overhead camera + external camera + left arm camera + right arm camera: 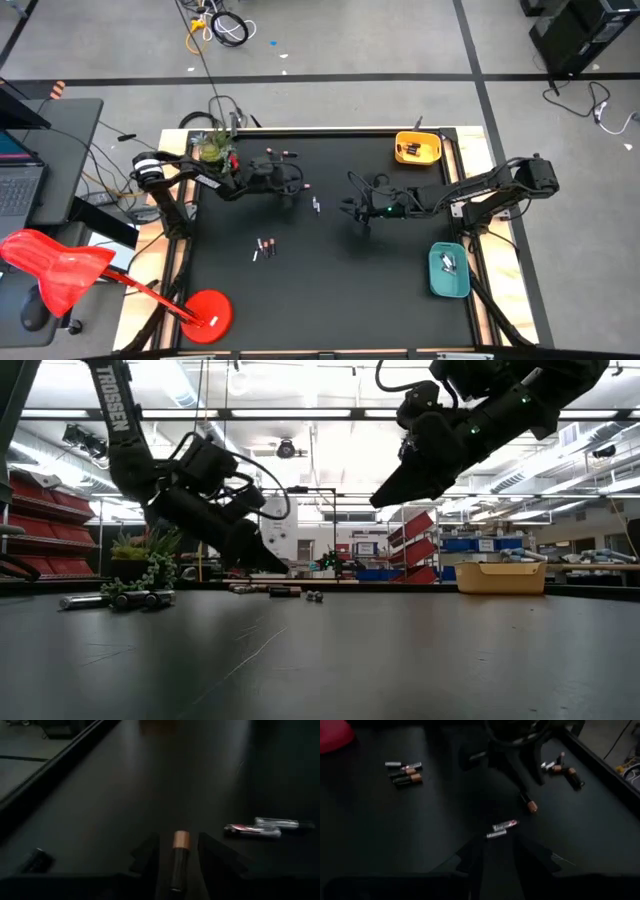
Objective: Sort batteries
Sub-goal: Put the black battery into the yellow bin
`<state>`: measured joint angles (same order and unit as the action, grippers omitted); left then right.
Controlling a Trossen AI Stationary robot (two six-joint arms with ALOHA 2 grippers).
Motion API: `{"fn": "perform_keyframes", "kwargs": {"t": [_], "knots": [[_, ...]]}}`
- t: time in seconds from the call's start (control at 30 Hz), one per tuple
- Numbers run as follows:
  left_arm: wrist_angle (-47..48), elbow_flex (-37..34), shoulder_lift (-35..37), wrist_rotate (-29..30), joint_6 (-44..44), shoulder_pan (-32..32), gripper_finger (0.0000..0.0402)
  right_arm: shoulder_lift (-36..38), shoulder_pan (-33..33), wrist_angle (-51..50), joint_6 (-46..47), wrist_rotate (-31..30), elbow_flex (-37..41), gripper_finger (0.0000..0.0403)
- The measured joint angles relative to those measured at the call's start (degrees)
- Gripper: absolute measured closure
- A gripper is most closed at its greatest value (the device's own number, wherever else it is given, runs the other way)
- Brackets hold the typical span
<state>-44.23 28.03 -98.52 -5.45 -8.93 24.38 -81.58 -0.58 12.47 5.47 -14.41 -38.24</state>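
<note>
A black-topped desk [330, 290] stands on a grey floor, with a yellow tray [417, 148] at its far right corner, a teal tray [448, 270] along the right edge and a potted plant [213, 148] at the far left corner. Shelving and ceiling lights fill the room behind. Loose batteries [266, 246] lie scattered in small groups across the left half and centre. The left gripper [179, 857] hangs low near the far left, its fingers parted around a dark copper-tipped battery [179, 860]. The right gripper [495, 855] hovers above the desk's centre, fingers parted and holding nothing, over two silvery cells [500, 830].
</note>
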Motion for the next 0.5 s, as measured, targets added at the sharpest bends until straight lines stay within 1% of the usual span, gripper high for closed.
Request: {"fn": "perform_keyframes", "kwargs": {"t": [0.23, 0.5], "knots": [[-6.89, 1.34, -5.72, -1.02, 1.12, 0.26, 0.0265, 0.0, 0.4, 2.19, -0.64, 0.02, 0.0, 0.029], [-8.41, 5.7, -14.31, -1.71, 1.8, 0.39, 0.0265, 0.0, 0.29, 1.64, -0.65, 0.09, 0.0, 0.029]]}}
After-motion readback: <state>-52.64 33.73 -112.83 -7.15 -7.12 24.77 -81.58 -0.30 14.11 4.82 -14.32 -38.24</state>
